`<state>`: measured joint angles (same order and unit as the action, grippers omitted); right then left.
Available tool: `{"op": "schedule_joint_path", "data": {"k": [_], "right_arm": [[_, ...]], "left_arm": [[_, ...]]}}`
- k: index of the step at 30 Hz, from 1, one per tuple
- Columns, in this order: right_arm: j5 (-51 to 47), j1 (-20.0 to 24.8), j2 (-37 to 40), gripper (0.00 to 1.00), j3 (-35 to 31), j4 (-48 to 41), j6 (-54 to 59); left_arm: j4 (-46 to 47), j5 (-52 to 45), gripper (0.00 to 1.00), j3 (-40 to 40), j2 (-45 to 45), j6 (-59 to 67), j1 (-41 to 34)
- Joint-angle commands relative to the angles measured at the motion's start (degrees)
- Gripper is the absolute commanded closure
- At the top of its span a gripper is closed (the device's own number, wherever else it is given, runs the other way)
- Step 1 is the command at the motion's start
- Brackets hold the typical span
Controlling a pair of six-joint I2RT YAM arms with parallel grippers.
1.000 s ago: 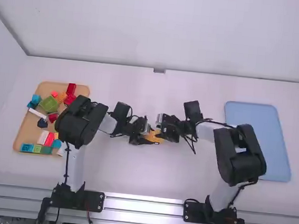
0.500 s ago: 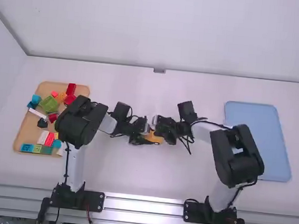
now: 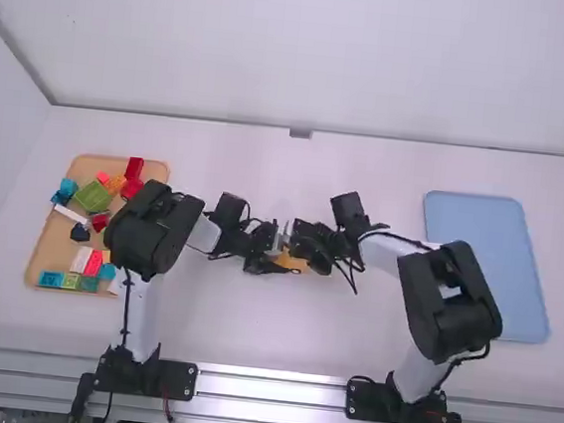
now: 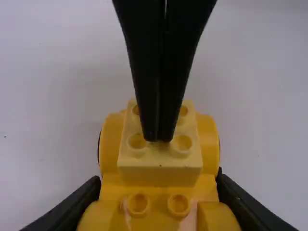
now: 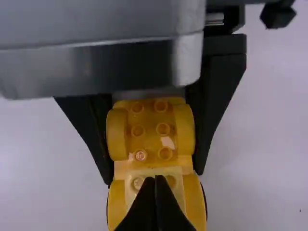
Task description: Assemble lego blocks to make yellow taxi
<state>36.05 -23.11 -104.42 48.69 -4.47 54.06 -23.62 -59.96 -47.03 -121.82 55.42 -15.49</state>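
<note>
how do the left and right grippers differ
The left gripper is closed on the yellow base, fingers spread by it; the right gripper is shut, holding nothing. The left one grips from the sides, while the right one's tips are at the pale block's top. Both are black.

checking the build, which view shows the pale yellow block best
Left wrist view: the pale yellow block shows one side and its studs, though the right gripper covers its middle. Right wrist view: part of its top, behind that gripper. High view: too small to tell apart.
</note>
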Motion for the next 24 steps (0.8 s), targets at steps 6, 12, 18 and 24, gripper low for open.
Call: {"op": "schedule_joint_path", "data": {"k": [6,12,18,24], "right_arm": [[-4.1,0.4,-2.1,1.00,-3.6,2.4,-2.6],[3.9,0.5,0.6,0.48,1.8,3.8,-2.9],[4.5,3.3,5.7,0.02,6.3,1.2,-10.9],[4.7,6.4,9.8,0.02,6.8,-2.3,-10.4]], "left_arm": [[1.3,2.6,0.61,0.7,-1.5,-2.0,-0.3],[1.3,2.6,0.59,0.7,-1.5,-2.0,-0.2],[1.2,2.6,0.41,0.7,-1.5,-2.0,-0.2],[1.1,2.6,0.01,0.7,-1.3,-2.0,-0.2]]}}
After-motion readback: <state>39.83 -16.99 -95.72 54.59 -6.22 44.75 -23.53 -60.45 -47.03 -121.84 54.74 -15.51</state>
